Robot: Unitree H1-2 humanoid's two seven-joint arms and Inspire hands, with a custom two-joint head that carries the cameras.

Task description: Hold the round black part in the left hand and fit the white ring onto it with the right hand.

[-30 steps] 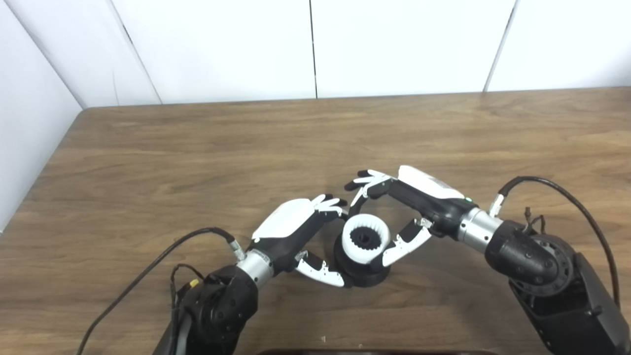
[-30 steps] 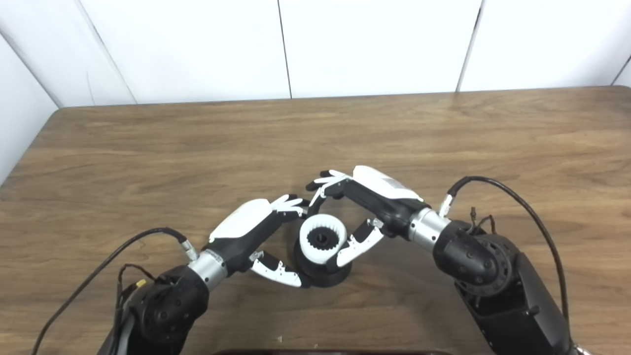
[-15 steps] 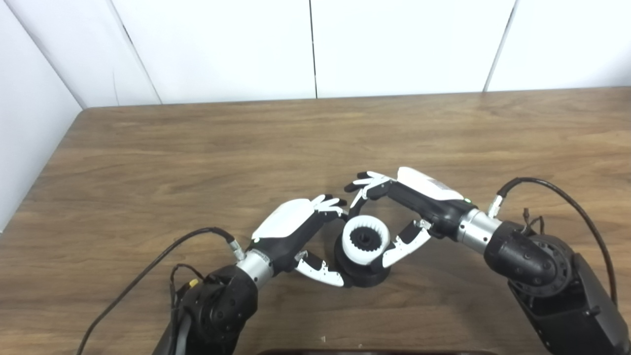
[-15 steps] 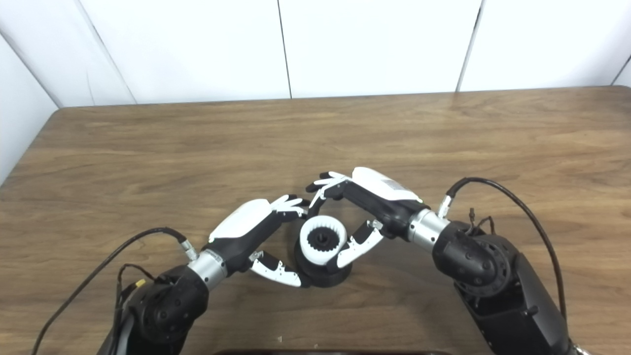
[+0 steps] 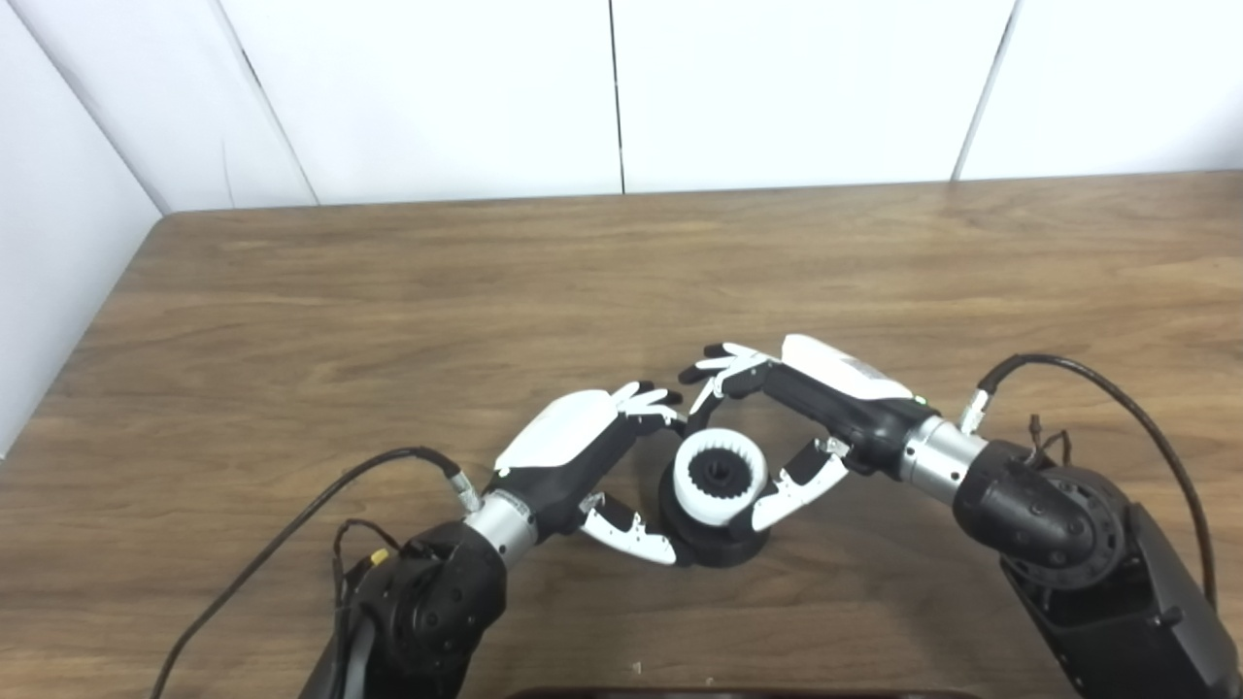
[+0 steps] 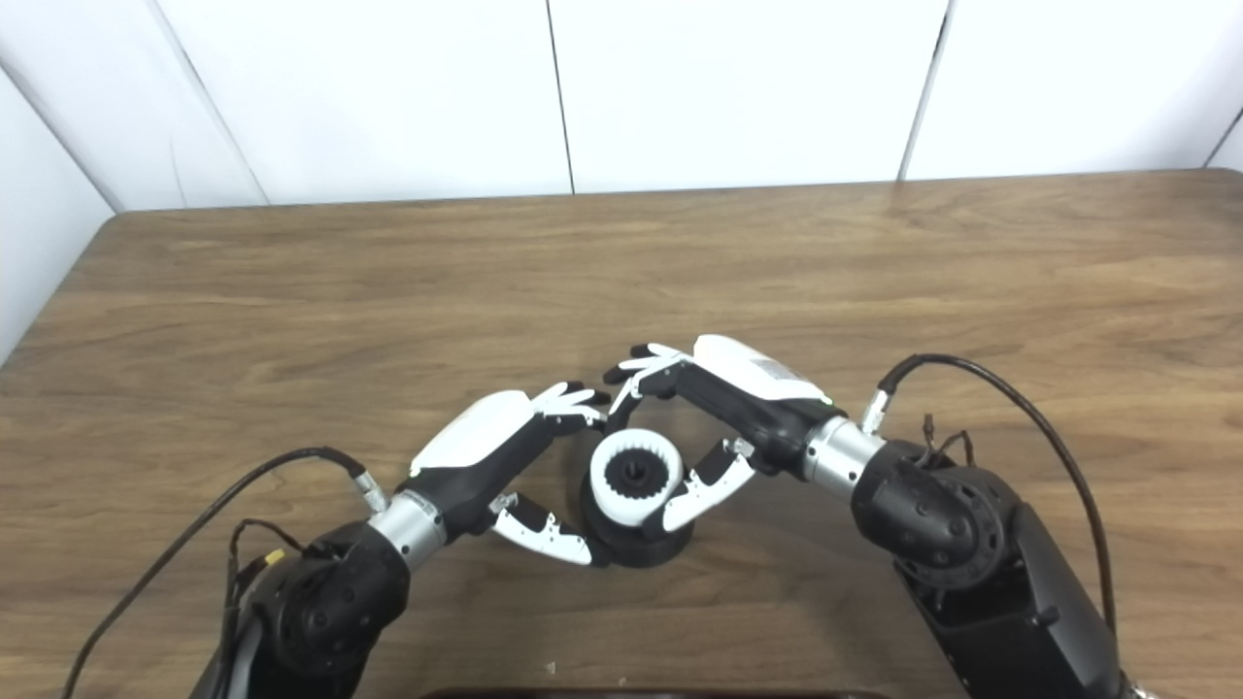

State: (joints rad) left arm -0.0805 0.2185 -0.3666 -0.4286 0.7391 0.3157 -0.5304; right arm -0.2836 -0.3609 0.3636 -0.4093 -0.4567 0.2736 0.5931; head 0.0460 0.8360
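The round black part (image 5: 721, 549) stands on the wooden table (image 5: 388, 291) near the front middle. The white ring (image 5: 686, 485), toothed on its inside, sits on top of it around a black toothed hub. My left hand (image 5: 581, 449) is open around the black part, thumb low on its left side and fingers curled behind it. My right hand (image 5: 827, 390) is cupped around the white ring, thumb against its lower right edge and fingers arched over its far side. The fingertips of both hands nearly meet behind the ring.
Black cables loop from both wrists over the table, one at the left (image 5: 291, 534) and one at the right (image 5: 1117, 388). A white panelled wall (image 5: 621, 97) runs behind the table's far edge. A dark object's edge (image 5: 719, 693) shows at the bottom.
My right hand and wrist have sunk a little toward the table, and the white ring sits slightly lower on the black part. My left hand has held still.
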